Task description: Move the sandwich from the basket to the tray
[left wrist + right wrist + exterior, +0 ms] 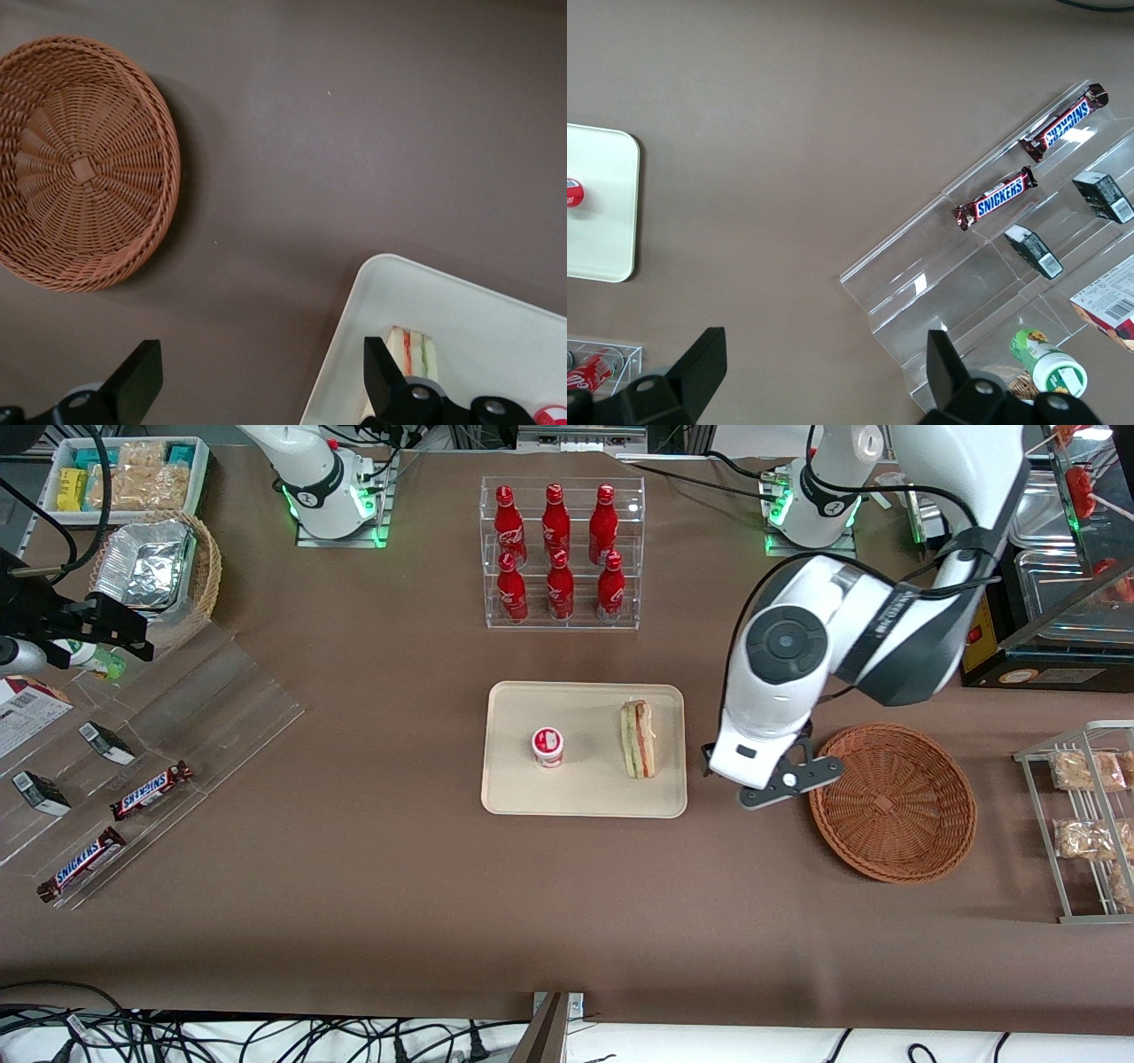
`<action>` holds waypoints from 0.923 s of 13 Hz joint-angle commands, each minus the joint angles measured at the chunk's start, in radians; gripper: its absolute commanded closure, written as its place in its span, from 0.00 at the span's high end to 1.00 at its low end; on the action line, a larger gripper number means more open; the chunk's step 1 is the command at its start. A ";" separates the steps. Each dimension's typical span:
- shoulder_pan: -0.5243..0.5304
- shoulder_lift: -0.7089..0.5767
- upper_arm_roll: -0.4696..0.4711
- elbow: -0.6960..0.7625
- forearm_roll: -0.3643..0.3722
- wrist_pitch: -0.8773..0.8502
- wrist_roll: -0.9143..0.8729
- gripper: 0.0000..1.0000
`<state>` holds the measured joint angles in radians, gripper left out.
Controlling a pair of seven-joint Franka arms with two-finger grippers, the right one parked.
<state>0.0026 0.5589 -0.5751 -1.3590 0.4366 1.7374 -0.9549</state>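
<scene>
On the brown counter (354,886), the flat cream-beige rectangular tray (523,788) carries a small white cup with a red lid (547,747) and the triangular layered sandwich (638,738), lying near the tray's edge toward the working arm. Beside that edge, the left gripper (257,390) hangs with fingers (137,381) released, spread wide and empty. The round reddish-brown wicker basket (893,802) sits just beside it.

We see even, bright overhead light — soft shadow beside the basket (84,164), glare on the foil containers (146,562), the pincer (257,381) fingertips slightly blurred.
</scene>
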 commanded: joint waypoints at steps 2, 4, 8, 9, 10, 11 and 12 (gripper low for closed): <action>0.112 -0.083 -0.011 0.009 -0.111 -0.096 0.195 1.00; 0.161 -0.123 -0.005 0.008 -0.153 -0.107 0.295 1.00; 0.146 -0.246 0.124 -0.020 -0.275 -0.163 0.497 1.00; 0.128 -0.282 0.177 -0.031 -0.303 -0.186 0.562 1.00; 0.113 -0.313 0.236 -0.032 -0.344 -0.214 0.634 1.00; 0.100 -0.342 0.294 -0.037 -0.383 -0.231 0.709 1.00; 0.087 -0.373 0.346 -0.055 -0.424 -0.236 0.761 1.00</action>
<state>0.1203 0.2753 -0.3317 -1.3463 0.0884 1.5120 -0.3108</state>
